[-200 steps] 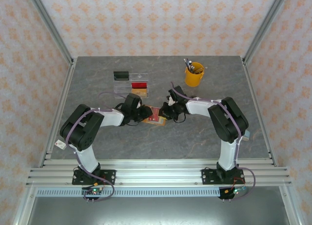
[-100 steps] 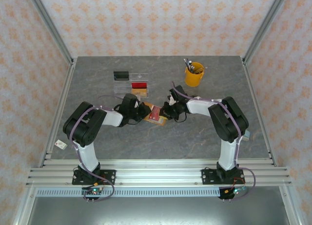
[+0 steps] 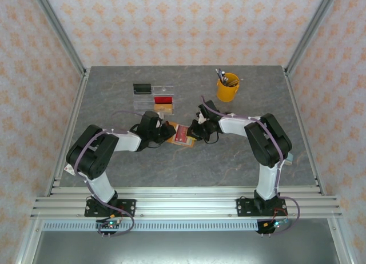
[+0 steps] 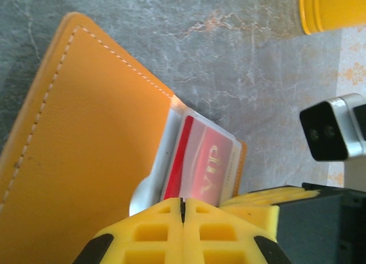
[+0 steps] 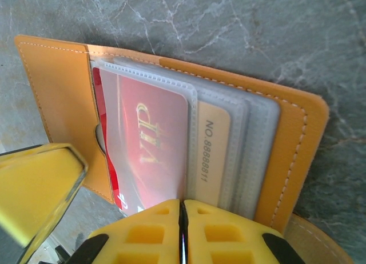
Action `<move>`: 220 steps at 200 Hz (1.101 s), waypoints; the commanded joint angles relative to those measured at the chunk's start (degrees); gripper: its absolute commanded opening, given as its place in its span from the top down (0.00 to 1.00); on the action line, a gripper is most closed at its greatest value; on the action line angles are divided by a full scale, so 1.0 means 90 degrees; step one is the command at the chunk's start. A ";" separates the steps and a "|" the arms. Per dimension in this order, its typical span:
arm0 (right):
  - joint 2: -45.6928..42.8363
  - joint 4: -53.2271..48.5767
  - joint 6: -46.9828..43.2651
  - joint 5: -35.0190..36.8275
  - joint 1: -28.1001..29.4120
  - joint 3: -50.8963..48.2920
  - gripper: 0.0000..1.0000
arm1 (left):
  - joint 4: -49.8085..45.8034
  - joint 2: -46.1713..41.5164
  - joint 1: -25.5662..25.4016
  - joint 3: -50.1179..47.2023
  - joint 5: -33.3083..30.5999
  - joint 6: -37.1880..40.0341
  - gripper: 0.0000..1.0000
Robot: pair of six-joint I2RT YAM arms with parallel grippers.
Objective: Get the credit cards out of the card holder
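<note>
On the grey table point(image 3: 240, 155), between the two arms' tips: the card holder point(image 3: 182, 134), orange-tan, spread open, met from both sides. Clenched tight, the left gripper point(image 4: 183, 210), yellow pads pressed flat together right at the lower edge of the red card point(image 4: 200, 167), which juts from a clear sleeve; cannot tell whether that card is pinched. Slightly open, the right gripper point(image 5: 182, 210), pads nearly meeting at the holder's near edge, just below the red card and a tan numbered card point(image 5: 213, 152), both still in their sleeves; cannot tell if anything is caught between. Farther back, a yellow cup point(image 3: 227, 88) and a clear tray point(image 3: 154, 98), well apart from the holder.
</note>
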 commanded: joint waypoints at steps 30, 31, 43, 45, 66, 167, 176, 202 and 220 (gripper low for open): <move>0.0166 -0.0701 -0.0130 0.0491 -0.0032 -0.0236 0.89 | -0.0457 -0.0241 -0.0013 0.0006 -0.0143 0.0257 1.00; 0.0166 -0.0700 -0.0127 0.0488 -0.0032 -0.0238 0.89 | -0.0470 -0.0235 -0.0010 0.0015 -0.0132 0.0262 1.00; 0.0190 -0.0710 -0.0154 0.0485 -0.0032 -0.0230 0.89 | -0.0560 -0.0229 -0.0026 0.0011 -0.0093 0.0223 0.90; 0.0189 -0.0715 -0.0154 0.0490 -0.0027 -0.0230 0.89 | -0.0553 -0.0236 -0.0027 -0.0001 -0.0086 0.0223 0.88; 0.0230 -0.0725 -0.0171 0.0446 -0.0032 -0.0221 0.89 | -0.0714 -0.0284 -0.0099 -0.0036 0.0014 0.0258 0.75; 0.0394 -0.0577 -0.0203 0.0218 -0.0029 -0.0267 0.89 | -0.0277 0.0192 -0.0300 -0.0082 0.0169 -0.0272 0.71; 0.0399 -0.0536 -0.0193 0.0179 -0.0032 -0.0283 0.89 | -0.0111 0.0253 -0.0318 -0.0096 0.0197 -0.0369 0.71; 0.0401 -0.0466 -0.0184 0.0075 -0.0032 -0.0337 0.89 | 0.0284 0.0385 -0.0321 -0.0168 0.0290 -0.0607 0.72; 0.0404 -0.0465 -0.0184 0.0060 -0.0032 -0.0355 0.89 | 0.0343 0.0349 -0.0319 -0.0209 0.0271 -0.0633 0.75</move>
